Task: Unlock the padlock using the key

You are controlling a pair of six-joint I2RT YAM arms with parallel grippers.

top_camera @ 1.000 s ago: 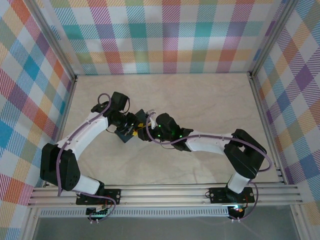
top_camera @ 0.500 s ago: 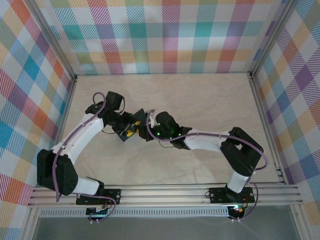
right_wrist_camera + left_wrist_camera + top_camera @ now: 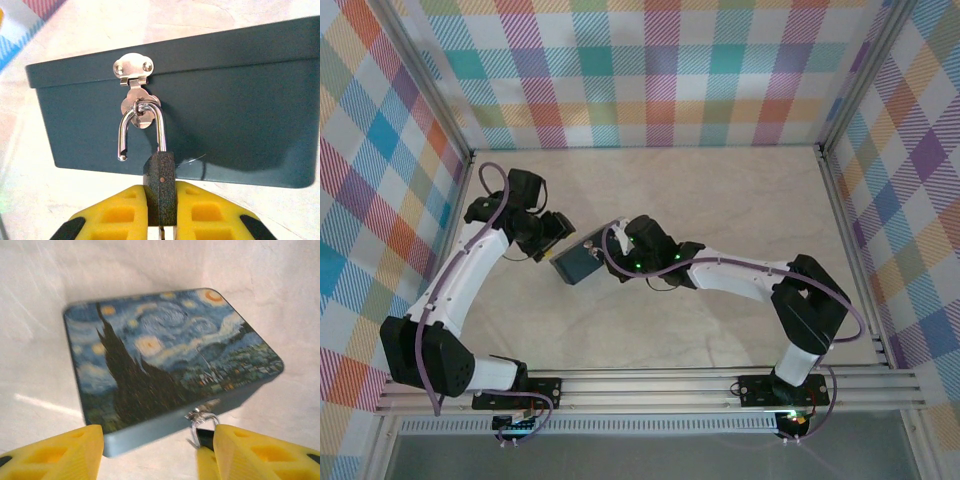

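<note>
The padlock [image 3: 160,180] has a dark speckled body, and my right gripper [image 3: 161,191] is shut on it. Its silver shackle [image 3: 141,131] hangs through the box's hasp [image 3: 134,70] with its left end free of the body. A thin silver sliver [image 3: 162,233] shows below the body between the fingers; I cannot tell whether it is the key. In the left wrist view the padlock [image 3: 204,436] sits by the right-hand yellow finger [image 3: 260,455], and my left gripper [image 3: 150,460] is open with nothing held. From above, the left gripper [image 3: 558,228] is up-left of the box and the right gripper [image 3: 612,250] is at its right.
The blue Starry Night box [image 3: 165,355] is tilted over the pale marble table [image 3: 740,200], with its teal front wall [image 3: 240,100] facing the right wrist camera. Plaid walls [image 3: 650,70] enclose the table on three sides. A metal rail [image 3: 650,385] runs along the near edge.
My left gripper has opened and drawn back up-left away from the box. The right gripper has closed on the padlock and barely shifted.
</note>
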